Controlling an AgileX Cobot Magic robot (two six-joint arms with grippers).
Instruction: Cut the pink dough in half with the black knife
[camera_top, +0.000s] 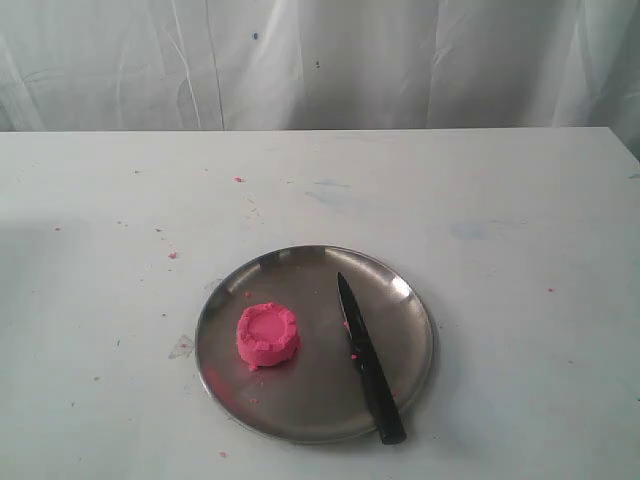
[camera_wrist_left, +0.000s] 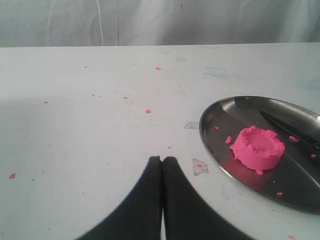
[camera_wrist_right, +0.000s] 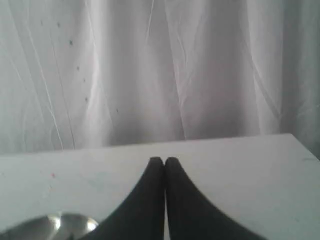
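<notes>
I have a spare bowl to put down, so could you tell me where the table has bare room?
Bare table lies right of the steel plate and behind it, toward the white curtain. Left of it only pink crumbs are scattered. The plate itself is crowded: pink dough and black knife.

At the frame's bottom centre the left gripper (camera_wrist_left: 162, 159) is closed and empty above the white surface (camera_wrist_left: 75, 130). At the right edge the pink dough (camera_wrist_left: 257, 148) sits whole on a steel plate (camera_wrist_left: 227, 112), with the black knife (camera_wrist_left: 290, 129) just behind it.
</notes>
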